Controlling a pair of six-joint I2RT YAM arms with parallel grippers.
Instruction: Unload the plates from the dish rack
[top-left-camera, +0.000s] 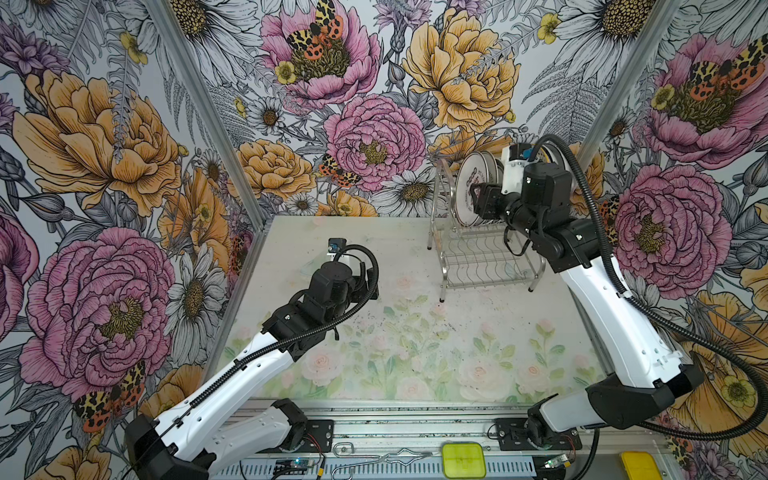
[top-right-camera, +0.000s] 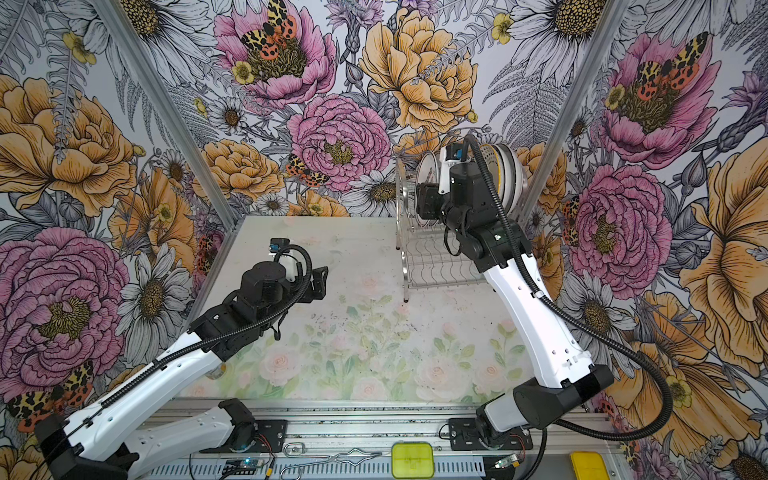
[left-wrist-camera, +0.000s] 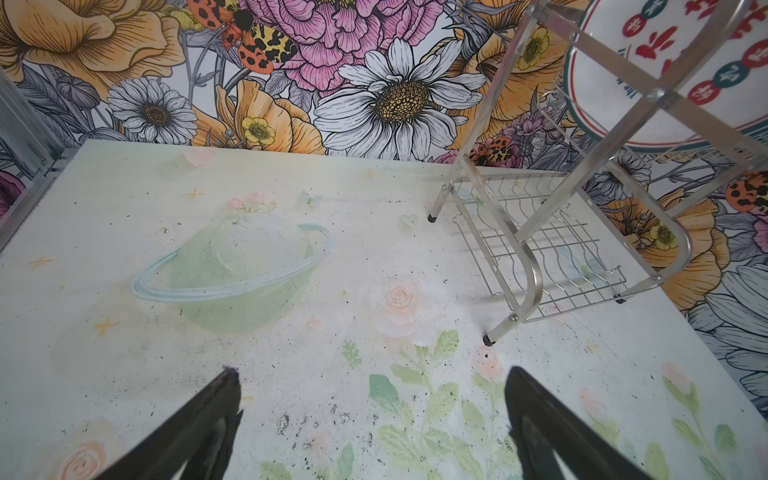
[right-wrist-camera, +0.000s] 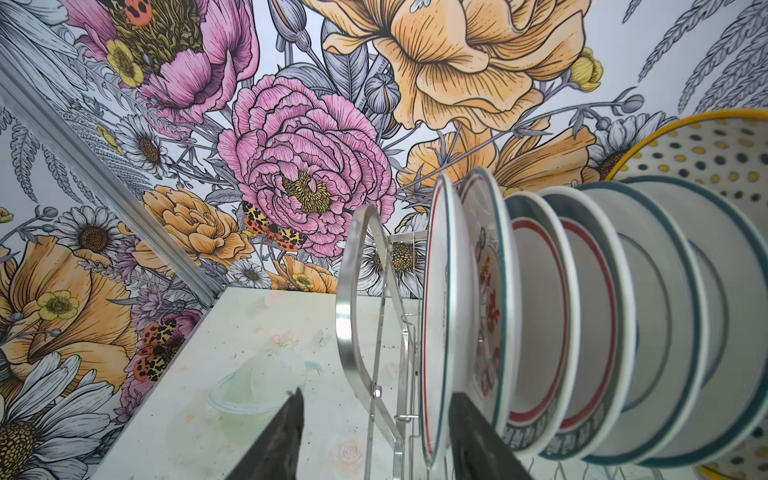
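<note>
left hand (left-wrist-camera: 372, 374): fingers spread wide with nothing between them; it hovers empty over the desk (left-wrist-camera: 124, 291), short of the rack's near legs.
nearer arm: the right one by far. the left hand is well apart from every plate.
dish rack (top-left-camera: 478, 266): stands at the back right of the desk, with all the plates on its upper level.
right hand (right-wrist-camera: 376, 392): raised to that upper level, at the left end of the row in both top views; fingers apart, clamped on nothing.
in the gap: the right wrist view shows both the end hoop (right-wrist-camera: 349, 299) and the end plate (right-wrist-camera: 442, 291) between the fingers. one finger is outside the hoop; the other looks tucked behind the end plate, in front of the second one.
end plate: stands on edge, rim toward the hand, face turned along the row; white with red and teal rim lines.
axis: its thin way lies along the hand's closing line, so i judge the grip direction suits it.
way out: probably up and back toward the arm, since the hoop bars the end of the row.
risk: closing from here could pinch the hoop together with the plate.
plates (right-wrist-camera: 582, 311): several more stand in slots behind, leaning alike, close together; none is off the rack yet.
far end: a yellow-rimmed dotted plate (right-wrist-camera: 706, 153), with more white plates beyond it.
</note>
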